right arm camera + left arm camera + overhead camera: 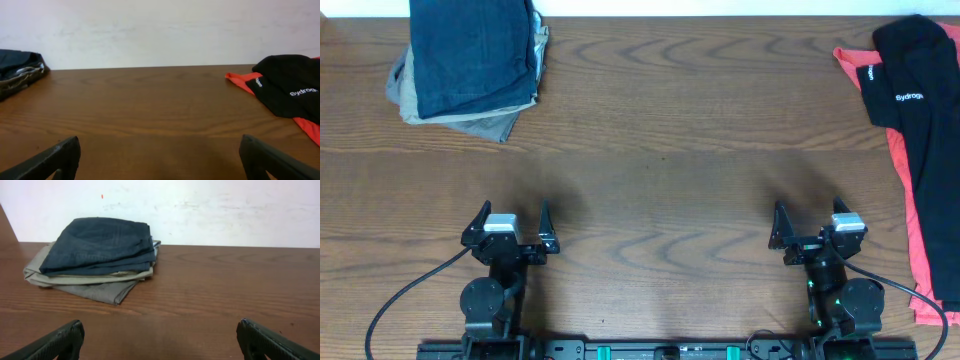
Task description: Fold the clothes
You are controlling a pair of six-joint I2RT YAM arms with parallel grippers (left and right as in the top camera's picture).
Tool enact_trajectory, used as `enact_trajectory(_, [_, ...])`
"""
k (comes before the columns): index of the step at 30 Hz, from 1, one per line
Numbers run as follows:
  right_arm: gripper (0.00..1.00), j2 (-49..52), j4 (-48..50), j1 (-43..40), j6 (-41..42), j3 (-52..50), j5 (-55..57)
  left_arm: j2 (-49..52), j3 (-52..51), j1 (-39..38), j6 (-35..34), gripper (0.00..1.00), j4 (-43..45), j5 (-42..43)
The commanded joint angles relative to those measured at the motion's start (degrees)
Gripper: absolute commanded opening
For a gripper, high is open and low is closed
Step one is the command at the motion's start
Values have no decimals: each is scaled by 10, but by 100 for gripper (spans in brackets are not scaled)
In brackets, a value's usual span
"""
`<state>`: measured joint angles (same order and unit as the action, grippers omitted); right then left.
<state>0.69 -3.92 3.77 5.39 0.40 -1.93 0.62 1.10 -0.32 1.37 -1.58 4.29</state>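
Folding not begun: left gripper (512, 222) and right gripper (809, 222) both spread empty, well apart from the rumpled black logo T-shirt (920, 90) overlying a coral-red T-shirt (918, 240); reaching it likely comes next.

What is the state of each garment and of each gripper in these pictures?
black T-shirt: unfolded, rumpled, lying on top of the red one.
coral-red T-shirt: unfolded, mostly covered by the black one.
dark blue garment: folded, on top of the pile.
grey-beige garments: folded, under the blue one.
left gripper: open, empty.
right gripper: open, empty.
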Motion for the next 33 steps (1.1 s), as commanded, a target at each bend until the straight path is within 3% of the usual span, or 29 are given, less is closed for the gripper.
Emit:
enact_trajectory(1, [99, -3, -2, -4, -8, -1, 0, -4, -9, 3, 3, 98, -20, 6])
enact_trajectory(16, [99, -3, 0, -4, -4, -1, -3, -4, -9, 3, 3, 98, -20, 6])
enact_trajectory(23, [99, -3, 13, -4, 241, -1, -193, -4, -9, 3, 3, 98, -20, 6])
enact_trajectory(33, [99, -3, 18, -4, 390, -1, -208, -4, -9, 3, 3, 98, -20, 6])
